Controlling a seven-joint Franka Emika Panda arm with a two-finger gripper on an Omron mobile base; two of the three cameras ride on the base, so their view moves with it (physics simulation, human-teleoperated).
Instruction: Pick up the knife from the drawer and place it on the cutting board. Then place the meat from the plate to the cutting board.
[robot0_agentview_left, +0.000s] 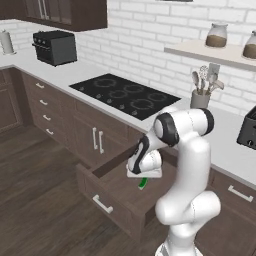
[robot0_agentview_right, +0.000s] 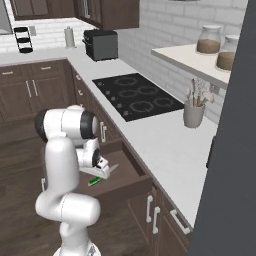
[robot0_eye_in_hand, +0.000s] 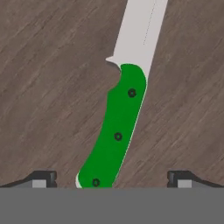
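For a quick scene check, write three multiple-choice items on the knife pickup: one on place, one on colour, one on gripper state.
1. Where does the knife lie?
A. on the cooktop
B. on the floor of the open drawer
C. in the utensil holder

2. What colour is the knife's handle?
A. red
B. black
C. green

3. How does the gripper stand?
A. open, fingertips either side of the handle's end
B. shut on the blade
C. shut on the drawer's bar handle

Answers:
1. B, the hand view shows it flat on dark wood, and both base views show green inside the pulled-out drawer.
2. C, bright green with three dark rivets.
3. A, the two fingertips sit wide apart, clear of the handle.
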